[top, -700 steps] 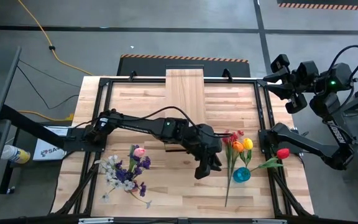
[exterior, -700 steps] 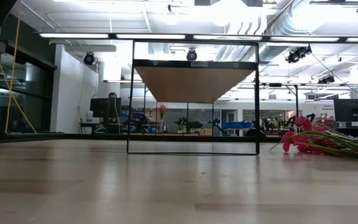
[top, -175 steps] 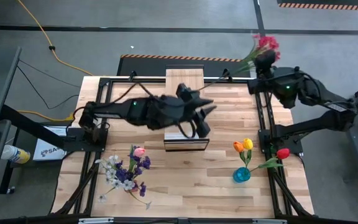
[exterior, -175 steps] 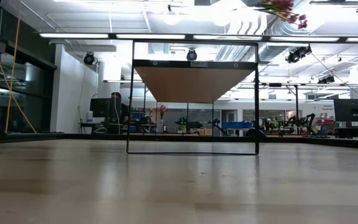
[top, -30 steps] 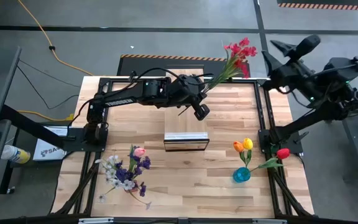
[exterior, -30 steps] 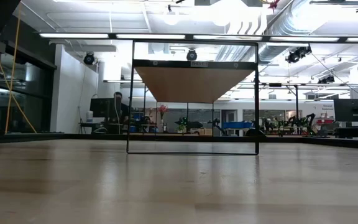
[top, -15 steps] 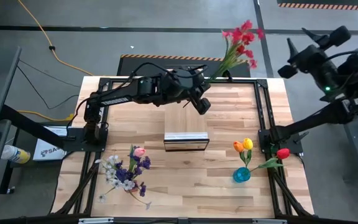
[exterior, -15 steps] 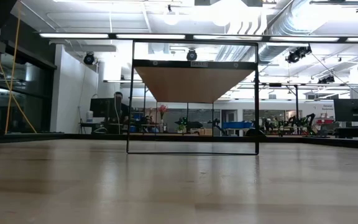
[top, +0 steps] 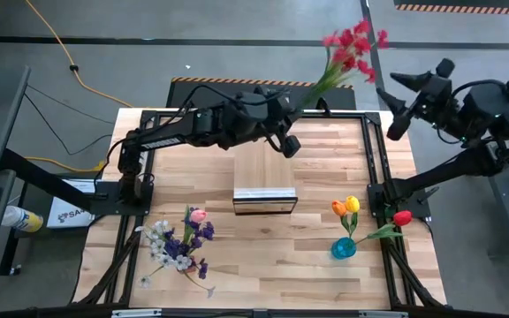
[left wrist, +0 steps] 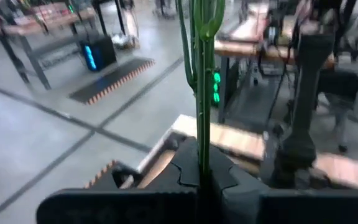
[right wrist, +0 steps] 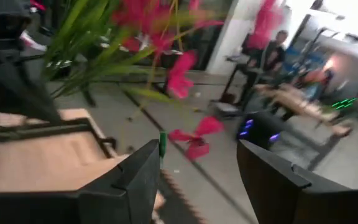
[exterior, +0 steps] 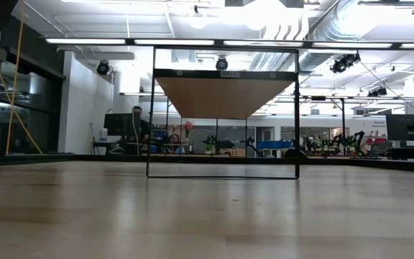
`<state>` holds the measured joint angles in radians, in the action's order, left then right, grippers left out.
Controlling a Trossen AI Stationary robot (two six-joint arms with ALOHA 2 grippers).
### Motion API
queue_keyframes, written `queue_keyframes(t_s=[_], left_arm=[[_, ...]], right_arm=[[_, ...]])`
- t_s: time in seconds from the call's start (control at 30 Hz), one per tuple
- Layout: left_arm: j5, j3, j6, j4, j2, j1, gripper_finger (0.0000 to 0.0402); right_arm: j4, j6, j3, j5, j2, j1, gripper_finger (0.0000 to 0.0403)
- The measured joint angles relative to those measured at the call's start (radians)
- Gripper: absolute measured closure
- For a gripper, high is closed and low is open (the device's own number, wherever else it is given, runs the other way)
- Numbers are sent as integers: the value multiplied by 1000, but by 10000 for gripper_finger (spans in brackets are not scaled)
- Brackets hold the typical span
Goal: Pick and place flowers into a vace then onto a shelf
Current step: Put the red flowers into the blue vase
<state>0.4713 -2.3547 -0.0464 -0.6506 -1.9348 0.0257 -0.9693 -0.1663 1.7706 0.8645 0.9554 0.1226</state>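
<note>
- Your left fingers (left wrist: 202, 186) are pinching the green stems of the red spray (top: 353, 44) right at the bottom, and that's the only hold on it. The blossoms stick way out past the fingertips, over the far edge of the surface (top: 193, 256). A long lever on a thin pinch like that could let the stems twist or slide when you swing the arm.
- Your right fingers (right wrist: 194, 180) are spread with nothing between them, hanging just beside those blossoms. If you bring them in for a regrasp they could clip the petals and knock the spray out of line.
- The shelf (top: 262, 168) sits below and to the near side of your left fingers. The blue vase (top: 343, 248) is well apart from both hands, with the orange and yellow tulips (top: 345, 208) in it and a red tulip (top: 401, 218) leaning out of it. It's a long carry, and the vase looks small and easy to tip when you poke more stems in.
- The purple and white sprays (top: 177, 243) with a pink tulip lie on the surface, well away from either hand.
- Hard to make out: the left wrist view cuts the blossoms off, the low view shows neither arm, and I can't tell how deep the stems sit in the pinch.
</note>
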Motion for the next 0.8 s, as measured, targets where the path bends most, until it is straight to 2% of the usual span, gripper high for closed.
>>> queue_keyframes(t_s=[0.17,0.4,0.5,0.8], left_arm=[[42,-1,60,33,25,0,376],[45,-1,86,62,38,-8,376],[25,-1,102,86,38,-21,376],[19,-1,106,81,38,-57,376]], right_arm=[[-2,161,0,-163,-2,0,199],[1,323,0,-410,14,0,199],[16,350,0,-491,33,0,199],[189,325,0,-638,114,0,199]])
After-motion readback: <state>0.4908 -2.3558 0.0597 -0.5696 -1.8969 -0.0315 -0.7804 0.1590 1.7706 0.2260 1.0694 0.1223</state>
